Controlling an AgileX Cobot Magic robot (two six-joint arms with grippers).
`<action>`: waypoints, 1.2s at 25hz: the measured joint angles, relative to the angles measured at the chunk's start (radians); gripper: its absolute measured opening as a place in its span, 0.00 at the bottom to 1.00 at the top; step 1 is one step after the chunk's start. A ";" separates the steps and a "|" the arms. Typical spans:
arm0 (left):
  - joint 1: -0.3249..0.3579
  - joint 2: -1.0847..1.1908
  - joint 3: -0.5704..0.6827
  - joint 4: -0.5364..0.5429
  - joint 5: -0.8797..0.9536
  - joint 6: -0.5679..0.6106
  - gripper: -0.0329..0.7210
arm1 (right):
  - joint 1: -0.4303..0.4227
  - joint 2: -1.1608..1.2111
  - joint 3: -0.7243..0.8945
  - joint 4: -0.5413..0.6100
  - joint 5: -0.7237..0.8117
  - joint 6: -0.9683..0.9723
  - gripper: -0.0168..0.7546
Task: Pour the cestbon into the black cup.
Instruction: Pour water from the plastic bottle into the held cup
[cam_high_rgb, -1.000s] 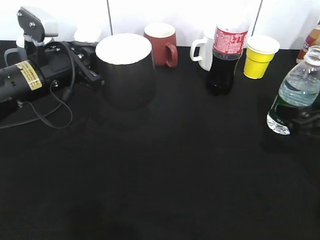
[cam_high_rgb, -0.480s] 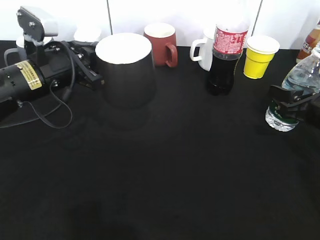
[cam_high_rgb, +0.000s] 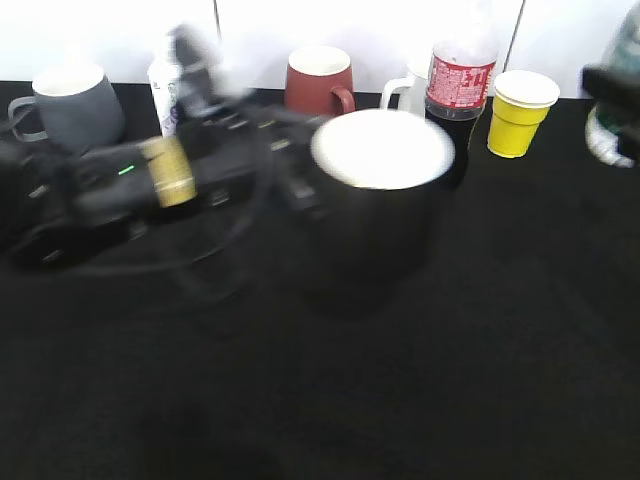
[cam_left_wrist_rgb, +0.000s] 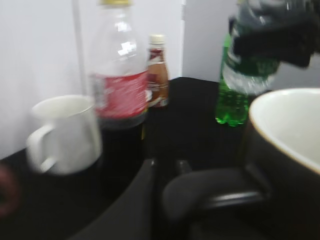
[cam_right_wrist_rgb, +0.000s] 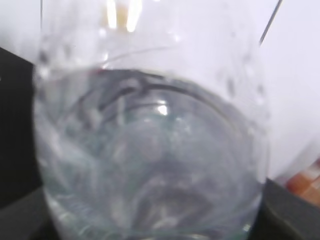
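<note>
The black cup (cam_high_rgb: 380, 215), white inside, is in the middle of the black table, blurred by motion. My left gripper (cam_high_rgb: 298, 185) is shut on its black handle (cam_left_wrist_rgb: 220, 192), and the cup's rim (cam_left_wrist_rgb: 287, 127) fills the right of the left wrist view. The cestbon (cam_high_rgb: 612, 125) is raised at the far right edge, with my right gripper (cam_high_rgb: 612, 85) shut on it. In the left wrist view the bottle's green label (cam_left_wrist_rgb: 237, 85) hangs beyond the cup, under the right gripper (cam_left_wrist_rgb: 277, 37). The clear bottle with water (cam_right_wrist_rgb: 150, 150) fills the right wrist view and hides the jaws.
Along the back stand a grey mug (cam_high_rgb: 70, 105), a small white bottle (cam_high_rgb: 165, 90), a brick-red mug (cam_high_rgb: 318, 78), a white mug (cam_high_rgb: 403, 95), a cola bottle (cam_high_rgb: 458, 75) and a yellow paper cup (cam_high_rgb: 520, 112). A brown sauce bottle (cam_left_wrist_rgb: 157, 72) stands by the wall.
My left arm has swung right, carrying the black cup from the back left to the middle. My right gripper has lifted the cestbon from the table to the upper right.
</note>
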 joint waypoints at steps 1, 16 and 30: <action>-0.023 0.000 -0.038 0.000 0.028 0.000 0.13 | 0.000 -0.020 0.000 -0.034 0.005 -0.002 0.66; -0.183 0.042 -0.186 -0.021 0.089 -0.027 0.13 | 0.001 -0.062 -0.096 -0.305 -0.103 -0.512 0.66; -0.183 0.042 -0.186 0.047 0.088 -0.054 0.13 | 0.001 -0.062 -0.096 -0.305 -0.103 -0.814 0.66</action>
